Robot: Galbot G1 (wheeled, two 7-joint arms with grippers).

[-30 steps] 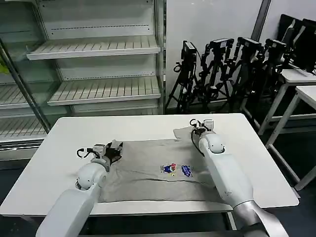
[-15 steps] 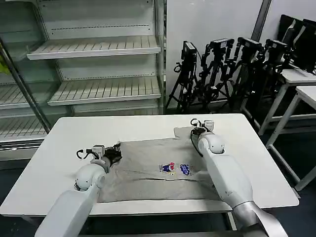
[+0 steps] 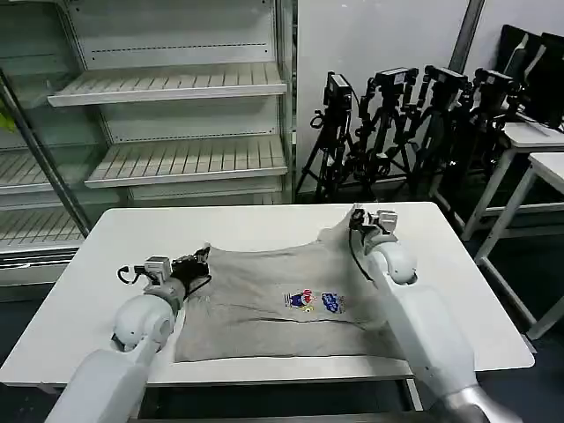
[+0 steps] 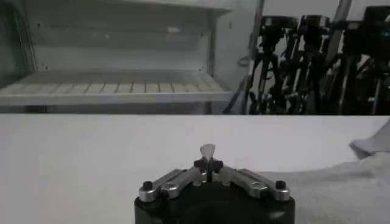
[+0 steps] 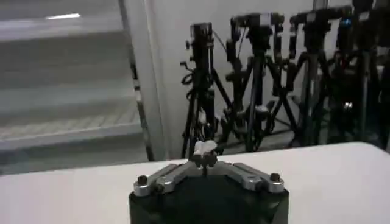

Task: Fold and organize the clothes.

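A light grey short-sleeved shirt (image 3: 273, 304) with a small multicoloured chest print (image 3: 314, 301) lies spread on the white table (image 3: 264, 225). My left gripper (image 3: 199, 263) is shut on the shirt's far left corner, which is raised a little off the table. My right gripper (image 3: 356, 218) is shut on the far right corner and holds it up as a peak. In the left wrist view, a bit of cloth shows between the shut fingertips of the left gripper (image 4: 208, 161), and the shirt (image 4: 341, 182) trails off to one side. The right gripper (image 5: 204, 157) pinches a small tuft of cloth.
An empty white shelf unit (image 3: 176, 123) stands behind the table. Black tripods (image 3: 397, 123) stand at the back right, with more white tables (image 3: 538, 150) at the far right. Bare table surface lies to either side of the shirt.
Both grippers have moved apart, the left one leftwards and the right one rightwards and up. The shirt's far edge is pulled wider and lifted off the table.
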